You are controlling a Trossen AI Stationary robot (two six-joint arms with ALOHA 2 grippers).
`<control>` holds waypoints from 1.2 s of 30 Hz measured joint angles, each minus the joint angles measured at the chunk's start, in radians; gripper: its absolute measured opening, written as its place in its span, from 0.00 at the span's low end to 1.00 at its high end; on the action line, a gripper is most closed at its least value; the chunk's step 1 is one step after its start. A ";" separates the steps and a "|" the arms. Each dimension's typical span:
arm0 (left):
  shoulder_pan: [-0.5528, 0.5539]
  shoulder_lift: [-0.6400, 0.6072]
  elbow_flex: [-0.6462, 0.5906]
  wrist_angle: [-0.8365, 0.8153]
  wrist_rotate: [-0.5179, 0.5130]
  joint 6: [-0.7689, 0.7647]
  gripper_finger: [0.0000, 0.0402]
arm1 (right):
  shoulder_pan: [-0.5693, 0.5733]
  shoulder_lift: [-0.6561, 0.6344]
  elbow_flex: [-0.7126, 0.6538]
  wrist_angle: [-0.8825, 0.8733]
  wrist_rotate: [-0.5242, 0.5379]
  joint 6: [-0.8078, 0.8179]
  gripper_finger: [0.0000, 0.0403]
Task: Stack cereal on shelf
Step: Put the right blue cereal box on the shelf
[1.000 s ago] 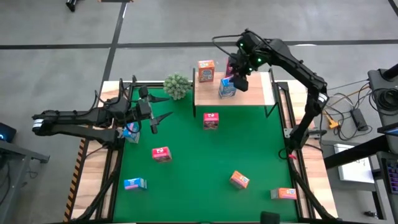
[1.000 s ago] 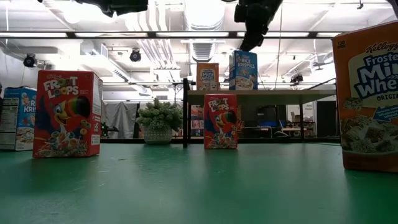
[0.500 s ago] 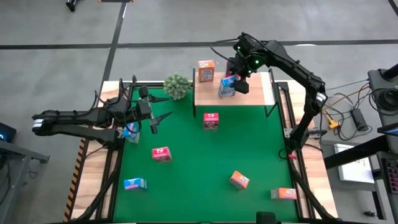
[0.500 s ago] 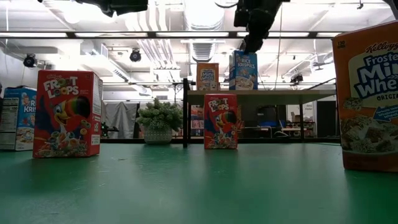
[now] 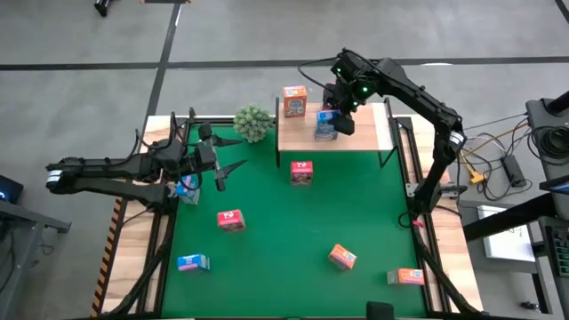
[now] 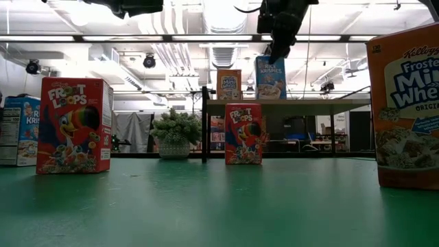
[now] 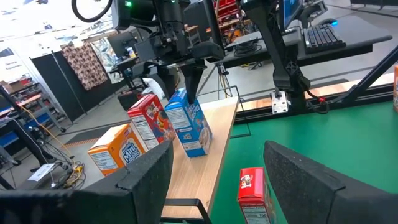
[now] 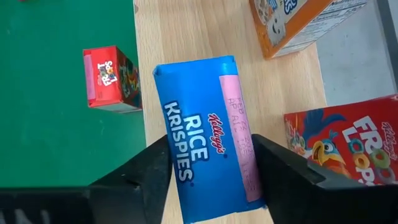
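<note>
Over the shelf [image 5: 364, 138] at the far side of the table, I have the right gripper [image 5: 340, 114] directly above the blue cereal box [image 5: 325, 124], which stands on the board's front half. From the right wrist camera the box [image 8: 208, 134] runs lengthwise straight out from between my fingers [image 8: 142, 176], one finger on each long side. The jaws flank the box near its top, and the pads are still pressing the cardboard.

What matters for my next move: the box sits below the claw, with its long top edge in line with the gap between the fingers, so any retreat should go straight up rather than sideways. The red box [image 8: 345, 145] is just beside it on the shelf and the orange box [image 5: 294, 100] stands a little farther along, near the shelf's back left corner.

My left gripper [image 5: 217, 163] waits with jaws apart near the table's left edge, holding nothing, with another blue box [image 5: 188, 188] just beside it on the green felt. For the shelf work, the right arm is clearly the nearer one.
</note>
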 joint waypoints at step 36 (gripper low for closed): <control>0.000 -0.005 0.000 0.000 0.000 0.000 0.59 | -0.268 -0.116 -0.001 -0.126 0.080 -0.035 0.44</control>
